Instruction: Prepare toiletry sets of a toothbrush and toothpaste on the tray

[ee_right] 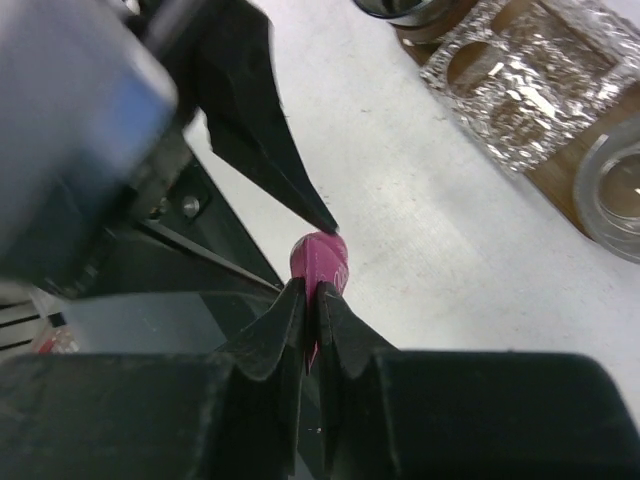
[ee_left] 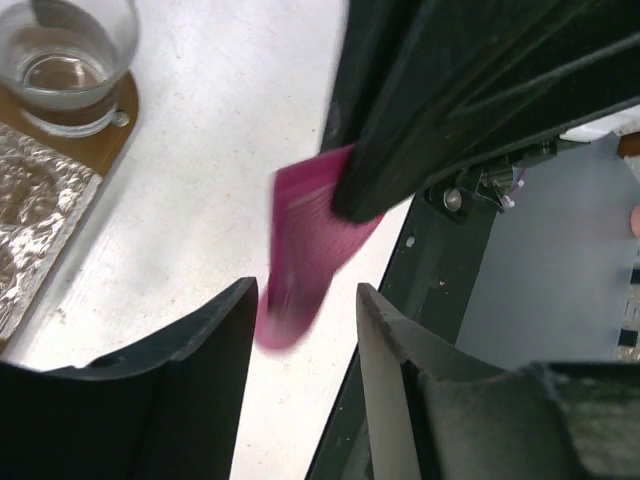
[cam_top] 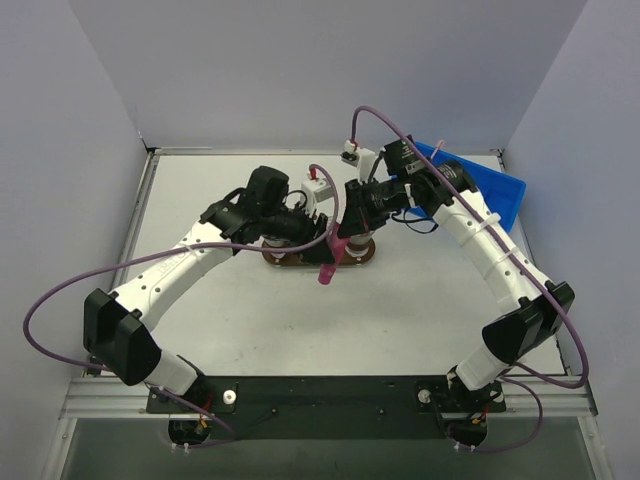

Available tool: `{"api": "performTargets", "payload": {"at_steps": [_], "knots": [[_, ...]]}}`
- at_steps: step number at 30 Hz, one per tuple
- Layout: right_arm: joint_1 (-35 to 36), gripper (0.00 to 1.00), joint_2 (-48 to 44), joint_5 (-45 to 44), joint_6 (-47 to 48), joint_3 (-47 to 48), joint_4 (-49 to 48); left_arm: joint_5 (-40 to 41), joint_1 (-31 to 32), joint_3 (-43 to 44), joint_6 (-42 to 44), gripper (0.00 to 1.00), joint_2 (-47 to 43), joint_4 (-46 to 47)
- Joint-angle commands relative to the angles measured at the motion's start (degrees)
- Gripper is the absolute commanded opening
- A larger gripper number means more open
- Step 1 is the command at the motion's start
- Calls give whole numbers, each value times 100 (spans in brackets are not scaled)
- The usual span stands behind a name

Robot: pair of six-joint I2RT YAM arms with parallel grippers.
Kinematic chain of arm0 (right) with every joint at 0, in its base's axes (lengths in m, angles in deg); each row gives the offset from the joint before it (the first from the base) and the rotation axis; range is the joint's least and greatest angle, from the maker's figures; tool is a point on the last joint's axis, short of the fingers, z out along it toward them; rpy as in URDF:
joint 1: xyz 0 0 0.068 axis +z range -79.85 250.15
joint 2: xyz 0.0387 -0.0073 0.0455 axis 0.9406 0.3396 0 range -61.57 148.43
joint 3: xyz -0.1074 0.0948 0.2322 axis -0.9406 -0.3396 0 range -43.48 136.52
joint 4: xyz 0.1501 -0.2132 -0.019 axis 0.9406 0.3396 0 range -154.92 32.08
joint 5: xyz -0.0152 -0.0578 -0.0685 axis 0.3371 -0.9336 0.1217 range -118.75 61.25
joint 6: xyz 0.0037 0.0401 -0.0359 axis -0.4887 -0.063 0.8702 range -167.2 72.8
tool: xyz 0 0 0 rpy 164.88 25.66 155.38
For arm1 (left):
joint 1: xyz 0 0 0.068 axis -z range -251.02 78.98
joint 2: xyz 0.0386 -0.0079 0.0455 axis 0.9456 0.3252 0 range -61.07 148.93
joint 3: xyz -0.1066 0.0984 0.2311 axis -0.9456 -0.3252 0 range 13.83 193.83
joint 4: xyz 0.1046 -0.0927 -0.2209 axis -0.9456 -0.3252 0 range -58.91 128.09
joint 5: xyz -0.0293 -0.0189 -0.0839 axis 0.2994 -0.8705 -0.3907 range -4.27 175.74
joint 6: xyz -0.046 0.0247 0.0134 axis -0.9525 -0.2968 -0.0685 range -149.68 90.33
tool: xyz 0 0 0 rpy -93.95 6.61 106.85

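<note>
We see the magenta toothpaste tube [cam_top: 327,265] hanging roughly upright just near of the tray [ee_left: 125,112], pinched by the right gripper [ee_right: 312,305]; the left gripper [ee_left: 305,330] stands spread either side of its lower end.

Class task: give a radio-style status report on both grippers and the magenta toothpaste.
Right gripper shut on magenta toothpaste. Left gripper open at its far end. Toothpaste held over table, not on tray. Glass sits on tray.
</note>
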Motion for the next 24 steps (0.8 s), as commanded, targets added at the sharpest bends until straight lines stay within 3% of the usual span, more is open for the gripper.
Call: {"api": "performTargets", "payload": {"at_steps": [1, 7, 13, 24], "knots": [[-97, 0, -413, -765, 75, -168, -152, 137, -544, 160, -691, 57, -238, 585], [8, 0, -1108, -1751, -92, -1010, -1257, -40, -1292, -359, -1500, 58, -704, 1411], [342, 0, -1600, -2893, -39, -2056, -2892, 820, -1943, -728, -2186, 59, -1091, 1835], [790, 0, -898, -3659, 382, -1899, -3887, 1261, -2163, -658, -2135, 59, -1057, 1519]]}}
